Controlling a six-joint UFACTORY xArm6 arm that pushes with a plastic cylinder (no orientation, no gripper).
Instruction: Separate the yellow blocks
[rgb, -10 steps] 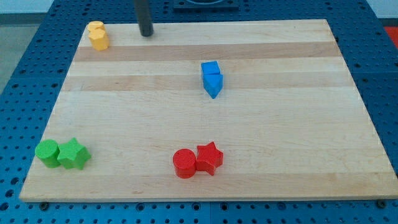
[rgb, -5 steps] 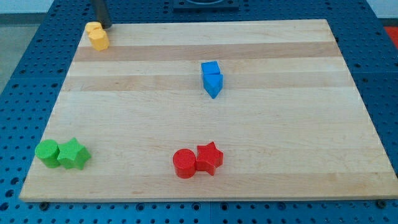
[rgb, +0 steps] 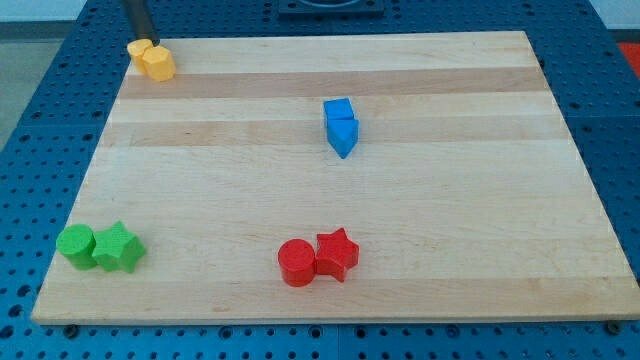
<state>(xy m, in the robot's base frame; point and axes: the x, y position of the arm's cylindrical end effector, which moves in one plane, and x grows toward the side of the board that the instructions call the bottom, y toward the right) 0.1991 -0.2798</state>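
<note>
Item: light wooden table (rgb: 400, 230) of glued planks, set on a blue perforated base. Change noted: over the last second my tip (rgb: 141, 38), the lower end of a straight dark rod, has travelled along the far edge from well left of the middle to the far-left corner, and now stands at the top of the yellow pair, seemingly touching it. The farther small yellow block (rgb: 139, 49), shape not clear, has been nudged leftward to the very corner, while the nearer yellow block (rgb: 158, 62), roughly cylindrical or many-sided, has scarcely shifted. The two now sit askew but touching. Judgement: separation has begun and is not complete; the farther block lies close to the table's edge, so a further leftward push risks sending it off. State of the tool: a plain rod with nothing to open or close; it holds nothing and acts only by pushing. Other stock, unmoved: blue cube (rgb: 338, 110) touching a blue wedge-shaped block (rgb: 342, 136), right of centre toward the far edge; red cylinder (rgb: 296, 263) touching a red star block (rgb: 336, 254), middle of the near edge; green cylinder (rgb: 76, 245) touching a green star block (rgb: 118, 248), near-left corner. Brands, labels, writing: none legible anywhere in view.
</note>
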